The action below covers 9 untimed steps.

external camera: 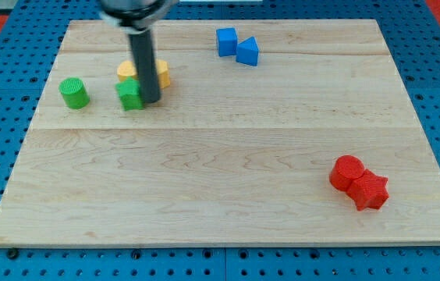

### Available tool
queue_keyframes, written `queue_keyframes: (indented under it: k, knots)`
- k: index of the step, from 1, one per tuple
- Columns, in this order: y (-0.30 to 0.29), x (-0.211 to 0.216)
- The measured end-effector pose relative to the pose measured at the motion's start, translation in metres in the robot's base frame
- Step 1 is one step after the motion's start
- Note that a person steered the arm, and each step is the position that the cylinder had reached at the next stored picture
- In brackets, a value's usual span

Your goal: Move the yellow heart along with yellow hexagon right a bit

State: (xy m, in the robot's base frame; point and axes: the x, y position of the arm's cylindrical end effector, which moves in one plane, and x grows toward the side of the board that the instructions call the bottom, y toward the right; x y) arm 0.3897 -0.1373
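Observation:
Two yellow blocks sit at the view's upper left, partly hidden by my rod. One yellow block (126, 71) shows left of the rod and the other yellow block (162, 75) shows right of it; which is the heart and which the hexagon cannot be made out. My tip (151, 101) rests on the board just below them, touching the right side of a green star-like block (130, 94).
A green cylinder (73, 92) stands at the far left. A blue cube (226, 40) and a blue triangular block (247, 51) sit at the top middle. A red cylinder (348, 172) and a red star (371, 191) touch at the lower right. The wooden board (220, 179) lies on blue pegboard.

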Motion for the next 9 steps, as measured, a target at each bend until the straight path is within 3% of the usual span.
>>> queue_keyframes:
  k: [1,9]
  knots:
    - [-0.048,0.002]
    - [-0.019,-0.026]
